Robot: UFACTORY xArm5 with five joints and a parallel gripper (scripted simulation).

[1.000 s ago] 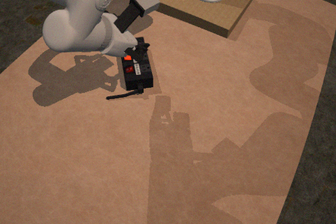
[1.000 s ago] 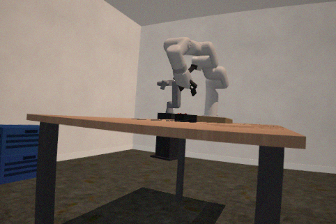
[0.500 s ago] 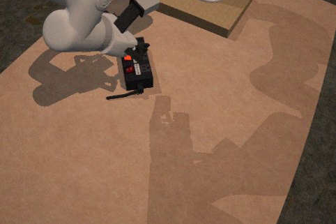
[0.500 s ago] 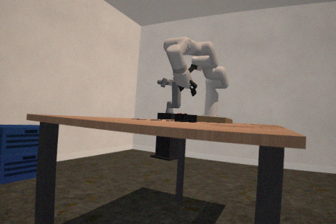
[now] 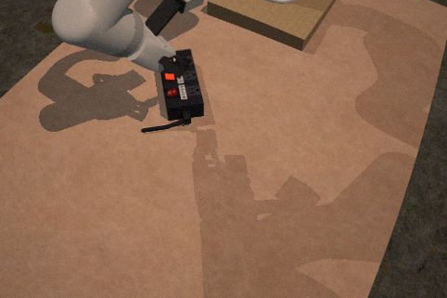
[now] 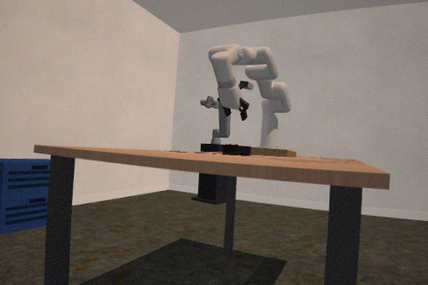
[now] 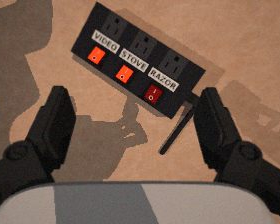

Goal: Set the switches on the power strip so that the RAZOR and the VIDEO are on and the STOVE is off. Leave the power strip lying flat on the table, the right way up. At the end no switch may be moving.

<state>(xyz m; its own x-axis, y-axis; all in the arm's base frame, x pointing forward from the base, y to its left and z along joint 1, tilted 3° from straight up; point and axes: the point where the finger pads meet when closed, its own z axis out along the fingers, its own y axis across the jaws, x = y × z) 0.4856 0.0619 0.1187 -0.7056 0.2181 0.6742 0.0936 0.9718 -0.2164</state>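
The black power strip [image 7: 138, 59] lies flat on the table, right way up, with three labelled switches. The VIDEO switch [image 7: 95, 55] is lit bright orange. The STOVE switch [image 7: 124, 73] is lit bright orange too. The RAZOR switch [image 7: 153, 92] is dark red, unlit. My gripper [image 7: 135, 102] is open and empty, hovering above the strip; its fingers straddle the table just in front of the switches. The strip also shows in the top view [image 5: 182, 84], partly under my wrist, and in the exterior view [image 6: 225, 148], well below the gripper [image 6: 235, 110].
The strip's black cord [image 5: 165, 125] trails off its near end. My arm's base stands on a wooden block [image 5: 274, 5] at the back of the table. A blue cabinet [image 6: 23, 194] stands on the floor at the left.
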